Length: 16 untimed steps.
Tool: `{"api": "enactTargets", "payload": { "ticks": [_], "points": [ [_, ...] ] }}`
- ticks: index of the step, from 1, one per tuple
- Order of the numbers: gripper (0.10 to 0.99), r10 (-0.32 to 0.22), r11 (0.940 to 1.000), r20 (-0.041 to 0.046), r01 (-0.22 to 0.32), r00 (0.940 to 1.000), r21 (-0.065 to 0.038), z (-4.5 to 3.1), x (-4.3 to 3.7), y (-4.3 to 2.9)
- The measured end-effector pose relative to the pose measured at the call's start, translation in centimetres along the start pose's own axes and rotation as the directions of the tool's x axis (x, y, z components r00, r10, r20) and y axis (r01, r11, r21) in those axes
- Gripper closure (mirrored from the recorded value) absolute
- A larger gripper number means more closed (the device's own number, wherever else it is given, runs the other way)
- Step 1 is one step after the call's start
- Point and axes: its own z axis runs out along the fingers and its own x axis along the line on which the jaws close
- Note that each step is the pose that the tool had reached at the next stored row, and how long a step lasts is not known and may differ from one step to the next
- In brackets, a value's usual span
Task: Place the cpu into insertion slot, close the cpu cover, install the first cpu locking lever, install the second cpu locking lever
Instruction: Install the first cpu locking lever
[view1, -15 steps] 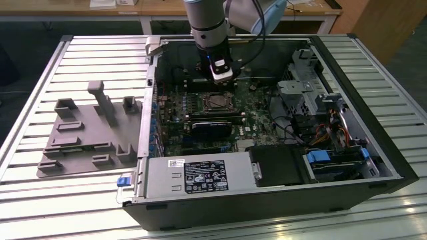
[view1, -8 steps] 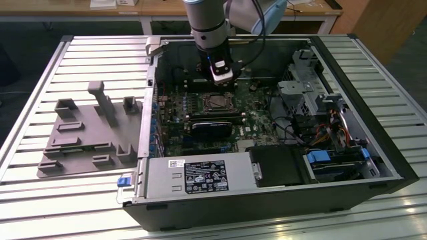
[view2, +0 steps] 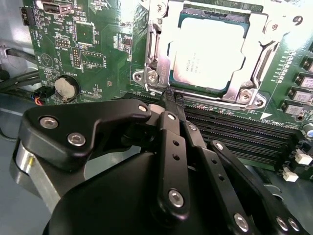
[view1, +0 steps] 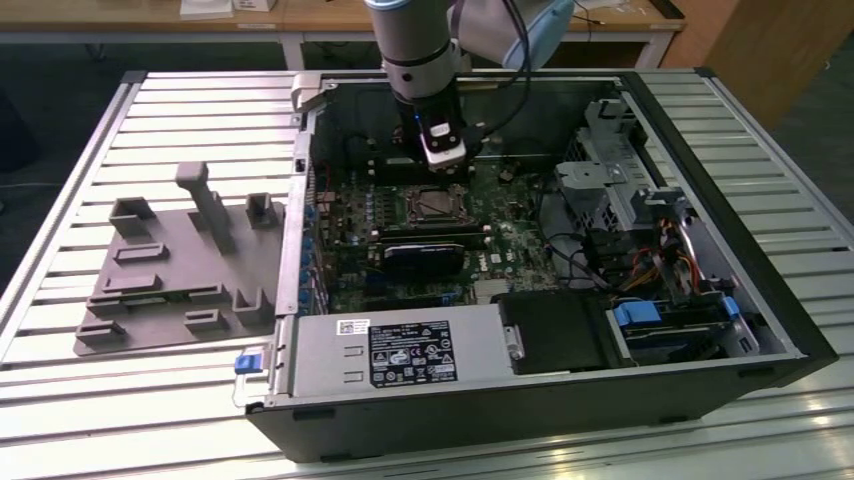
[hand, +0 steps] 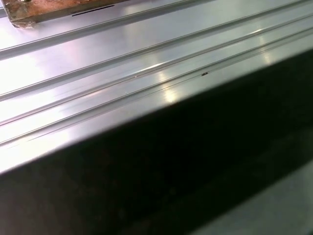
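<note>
Grooved metal table top (hand: 122, 54) beside a dark case wall (hand: 186, 161).

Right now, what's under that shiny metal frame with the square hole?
Through the cpu cover's window you can see the cpu, its pale metal top with small print. The frame lies over the chip's edges, and the insertion slot beneath is covered, so its pins can't be seen.
</note>
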Motion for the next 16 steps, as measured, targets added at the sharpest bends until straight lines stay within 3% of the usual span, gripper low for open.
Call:
{"api": "enactTargets", "payload": {
  "ticks": [16],
  "points": [
    [0.984, 0.003, 1.0, -0.0038, -0.003, 1.0, -0.008, 0.12, -0.13, -0.38]
  ]
}}
